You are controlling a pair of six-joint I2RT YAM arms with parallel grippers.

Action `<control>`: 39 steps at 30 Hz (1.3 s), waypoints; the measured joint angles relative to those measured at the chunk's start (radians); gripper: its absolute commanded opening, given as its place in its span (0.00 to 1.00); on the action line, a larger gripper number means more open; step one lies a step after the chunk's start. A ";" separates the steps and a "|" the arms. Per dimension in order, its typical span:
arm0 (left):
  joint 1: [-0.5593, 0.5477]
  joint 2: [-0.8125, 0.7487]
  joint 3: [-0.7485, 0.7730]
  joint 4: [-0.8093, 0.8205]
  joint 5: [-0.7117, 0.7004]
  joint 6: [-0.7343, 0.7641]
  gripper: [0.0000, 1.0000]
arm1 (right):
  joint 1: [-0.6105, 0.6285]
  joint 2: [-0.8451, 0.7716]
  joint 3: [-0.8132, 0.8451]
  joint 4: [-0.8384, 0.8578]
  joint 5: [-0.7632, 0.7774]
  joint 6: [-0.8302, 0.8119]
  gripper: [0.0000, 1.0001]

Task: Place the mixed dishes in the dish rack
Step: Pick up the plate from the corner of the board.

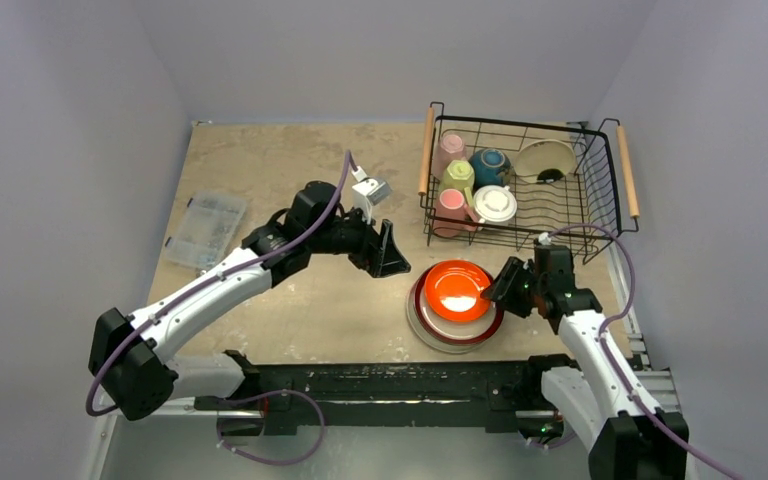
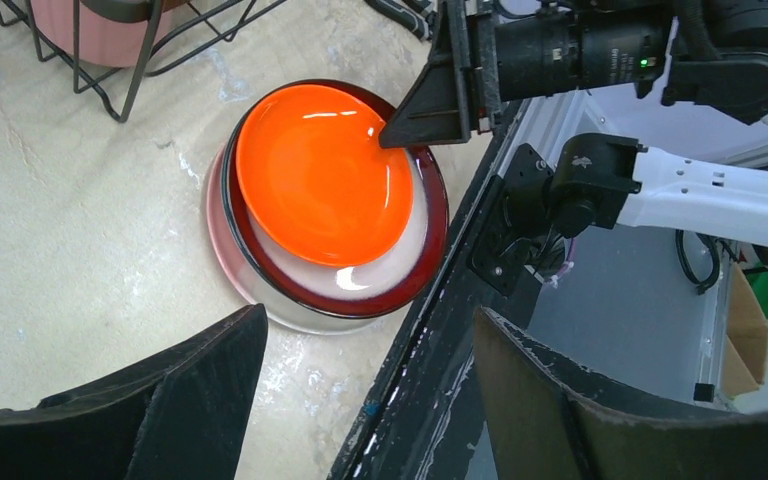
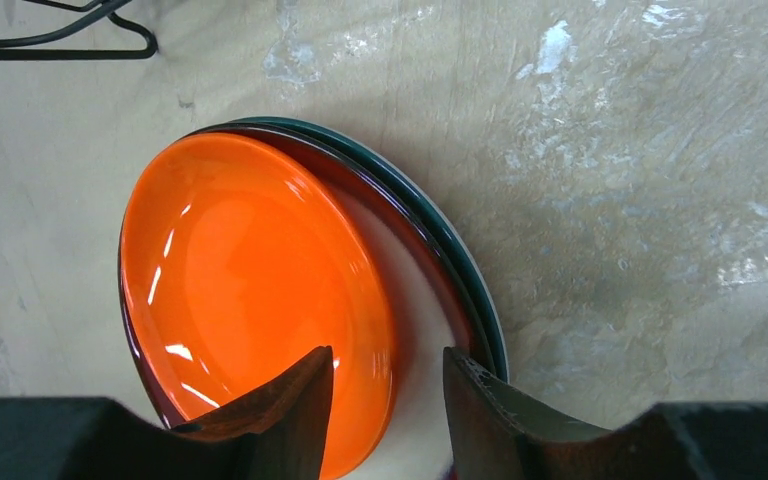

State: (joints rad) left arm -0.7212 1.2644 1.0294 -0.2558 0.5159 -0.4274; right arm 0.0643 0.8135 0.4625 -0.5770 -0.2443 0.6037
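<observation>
Right claw point(image 3: 388, 365) straddles the red-orange plate point(image 3: 250, 290) rim by the desk's point(image 1: 260, 180) near edge, jaws apart, not pinching; left claw point(image 2: 368, 315) spread, empty: glossy rim may slip or drag the red-rimmed plate point(image 3: 422, 320) underneath when lifted toward the dish rack point(image 1: 426, 150).

Blue-rimmed plate point(image 3: 485, 305), mostly covered

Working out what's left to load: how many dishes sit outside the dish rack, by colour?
red-orange plate: 1
red-rimmed cream plate: 1
teal-rimmed white plate: 1
Total: 3
</observation>
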 measured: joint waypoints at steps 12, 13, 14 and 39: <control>0.000 -0.052 0.040 -0.039 -0.014 0.085 0.71 | 0.034 0.049 -0.064 0.182 0.018 0.052 0.00; 0.000 -0.053 0.043 -0.044 -0.014 0.094 0.71 | 0.035 0.031 -0.069 0.181 0.017 0.052 0.00; 0.000 -0.055 0.045 -0.050 -0.014 0.101 0.71 | 0.036 0.010 -0.069 0.180 0.014 0.052 0.00; 0.046 -0.014 0.103 -0.127 0.019 0.139 0.76 | 0.073 -0.098 0.346 0.051 -0.306 -0.122 0.00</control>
State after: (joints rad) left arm -0.6750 1.2499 1.1328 -0.3828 0.5350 -0.2882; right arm 0.1375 0.7158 0.8082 -0.5255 -0.5507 0.4812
